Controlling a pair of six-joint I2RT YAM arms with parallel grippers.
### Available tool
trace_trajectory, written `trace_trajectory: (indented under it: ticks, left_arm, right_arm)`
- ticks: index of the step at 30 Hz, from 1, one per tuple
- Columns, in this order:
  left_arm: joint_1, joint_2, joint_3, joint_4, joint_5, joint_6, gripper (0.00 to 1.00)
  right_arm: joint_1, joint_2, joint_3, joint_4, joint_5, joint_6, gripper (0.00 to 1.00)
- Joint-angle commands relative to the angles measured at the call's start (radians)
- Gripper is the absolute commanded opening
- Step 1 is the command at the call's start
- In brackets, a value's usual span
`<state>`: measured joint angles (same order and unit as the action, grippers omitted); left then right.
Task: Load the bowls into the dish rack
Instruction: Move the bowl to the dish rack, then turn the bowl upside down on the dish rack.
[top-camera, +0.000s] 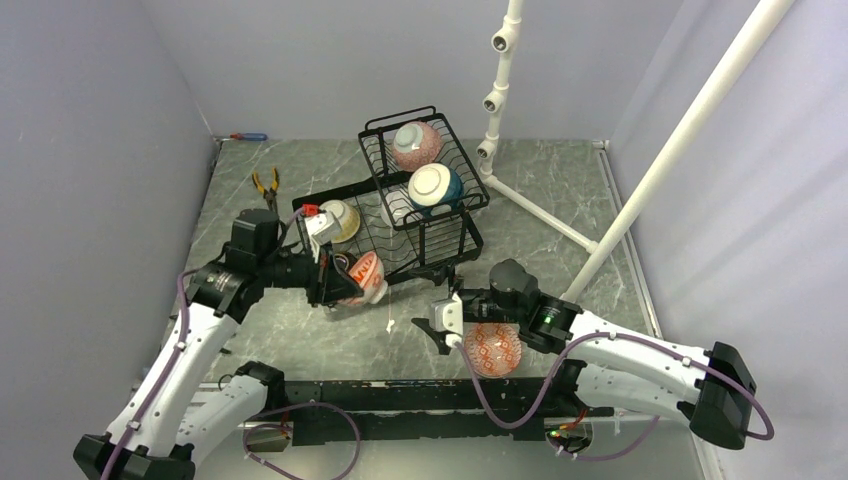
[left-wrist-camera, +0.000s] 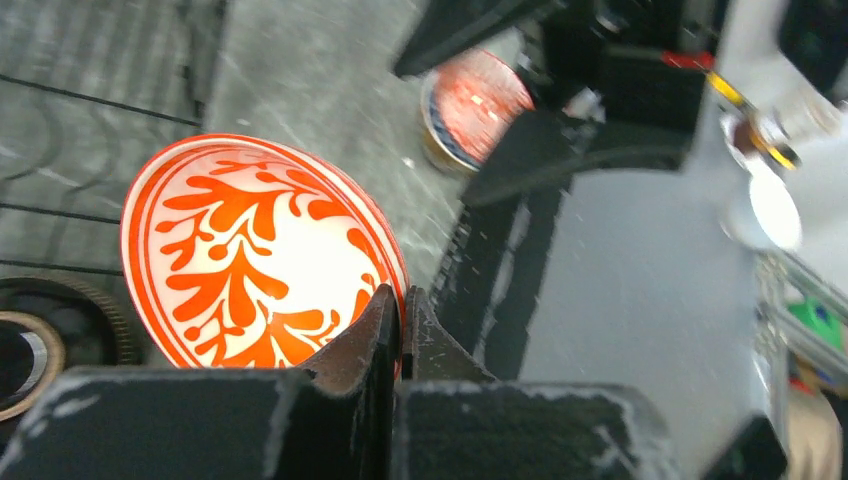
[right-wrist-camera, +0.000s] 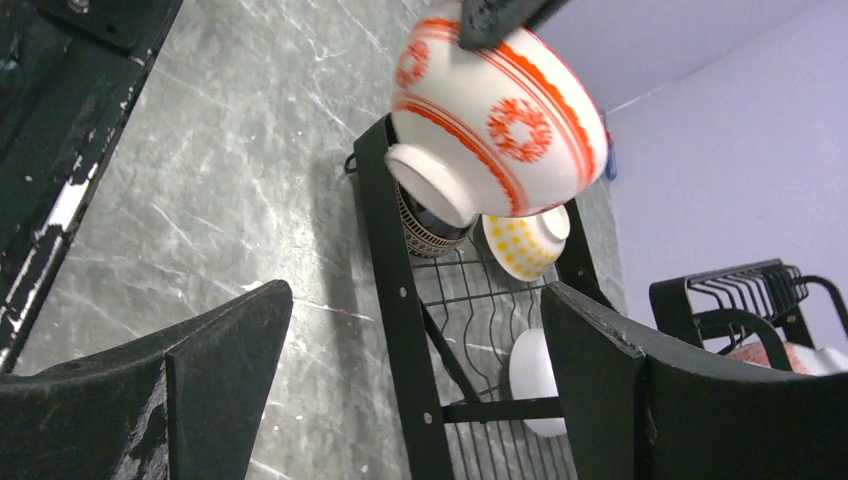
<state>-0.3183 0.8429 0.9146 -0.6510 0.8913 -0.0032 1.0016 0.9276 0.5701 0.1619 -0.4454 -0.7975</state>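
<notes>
My left gripper (left-wrist-camera: 400, 312) is shut on the rim of a white bowl with an orange leaf pattern (left-wrist-camera: 250, 250), holding it tilted in the air at the front left corner of the black dish rack (top-camera: 425, 235). The same bowl (right-wrist-camera: 500, 115) hangs above the rack's frame (right-wrist-camera: 395, 260) in the right wrist view. My right gripper (top-camera: 436, 318) stands open with nothing between its fingers, just left of a red-patterned bowl (top-camera: 493, 347) on the table. In the rack's raised tier sit a pink bowl (top-camera: 418, 143) and a teal-and-white bowl (top-camera: 434, 187). A cream-yellow bowl (top-camera: 340, 220) rests in the lower rack.
Orange-handled pliers (top-camera: 266, 182) lie at the left rear. A white pipe stand (top-camera: 500, 90) rises behind the rack, and its slanted pipe (top-camera: 690, 120) crosses the right side. A dark patterned bowl (right-wrist-camera: 430, 228) and a white bowl (right-wrist-camera: 535, 380) also sit in the lower rack.
</notes>
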Motion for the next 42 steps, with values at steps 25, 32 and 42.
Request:
trace_trajectory:
  ticks: [25, 32, 42]
  left_arm:
    - [-0.201, 0.144, 0.031, 0.01, 0.34, 0.142, 0.03]
    - [-0.217, 0.177, 0.061, -0.05, 0.287, 0.211, 0.03]
    - [-0.218, 0.164, 0.061, -0.062, 0.232, 0.256, 0.03]
  right_arm:
    - [0.031, 0.186, 0.163, 0.02, -0.071, -0.3, 1.0]
    - [0.03, 0.174, 0.198, -0.123, -0.172, -0.316, 0.98]
    - [0.031, 0.169, 0.208, -0.192, -0.251, -0.263, 0.94]
